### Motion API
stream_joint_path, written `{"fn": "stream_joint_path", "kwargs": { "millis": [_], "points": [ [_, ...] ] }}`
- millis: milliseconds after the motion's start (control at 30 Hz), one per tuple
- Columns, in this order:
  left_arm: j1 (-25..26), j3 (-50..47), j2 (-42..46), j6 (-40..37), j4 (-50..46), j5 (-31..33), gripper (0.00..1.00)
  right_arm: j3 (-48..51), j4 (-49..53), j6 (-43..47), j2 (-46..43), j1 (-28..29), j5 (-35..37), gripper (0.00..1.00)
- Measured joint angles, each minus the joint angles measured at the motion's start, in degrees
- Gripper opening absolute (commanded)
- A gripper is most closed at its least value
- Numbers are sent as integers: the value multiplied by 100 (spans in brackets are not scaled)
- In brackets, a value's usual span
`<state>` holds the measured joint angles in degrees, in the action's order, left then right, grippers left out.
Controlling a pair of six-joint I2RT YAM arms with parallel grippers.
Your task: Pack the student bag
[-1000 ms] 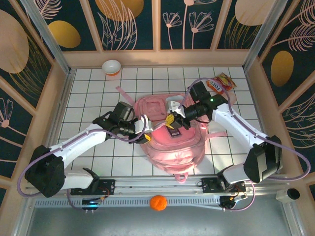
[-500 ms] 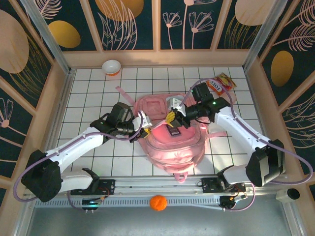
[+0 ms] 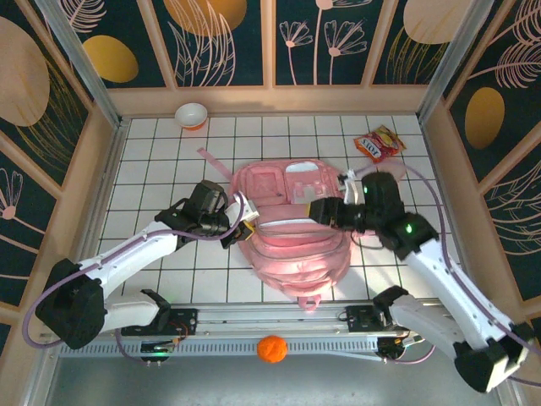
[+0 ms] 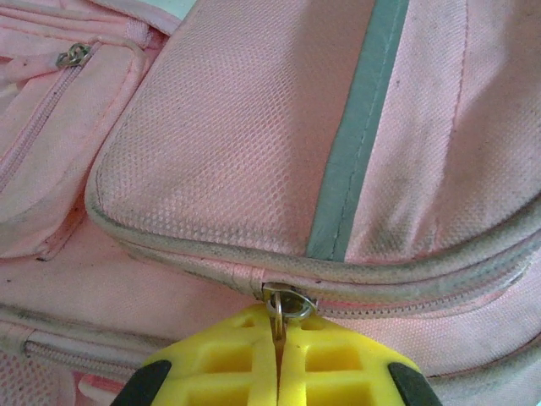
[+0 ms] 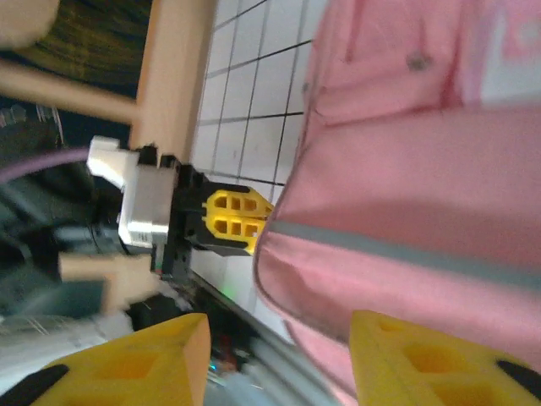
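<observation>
White gridded table (image 3: 152, 152), floral-panelled enclosure: student bag (image 3: 292, 245) flat at centre; left tool (image 3: 245, 228) now clamped on a zip pull (image 4: 283, 306) at the bag's left side; right tool (image 3: 318, 211), jaws parted and empty, has shifted slightly rightward, still over the bag, so zipping probably comes next.

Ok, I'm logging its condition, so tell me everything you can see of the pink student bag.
The student bag is a soft pink backpack of mesh-like fabric, lying flat on the white tiled table. It has several zipped pockets, a grey stripe, a white patch and trailing pink straps. The left gripper is shut on a metal zip pull at its left side; the right gripper is open over its right side.
</observation>
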<state>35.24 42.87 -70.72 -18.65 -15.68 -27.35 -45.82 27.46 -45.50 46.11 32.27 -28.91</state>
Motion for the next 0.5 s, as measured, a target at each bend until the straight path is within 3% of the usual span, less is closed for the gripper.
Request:
{"fn": "stream_joint_path", "kwargs": {
  "millis": [100,200,333,500],
  "points": [
    [0,-20,24,37,-2,46,0,857,-339,-1884,-883,964,568,44],
    [0,-20,24,61,0,85,0,1108,-507,-3101,-1143,1672,1110,50],
    [2,-20,22,101,-2,87,0,1137,-922,-3993,-752,2238,1497,51],
    [2,-20,22,103,-2,85,0,1561,-1652,-4612,-271,2315,1816,50]
  ]
}}
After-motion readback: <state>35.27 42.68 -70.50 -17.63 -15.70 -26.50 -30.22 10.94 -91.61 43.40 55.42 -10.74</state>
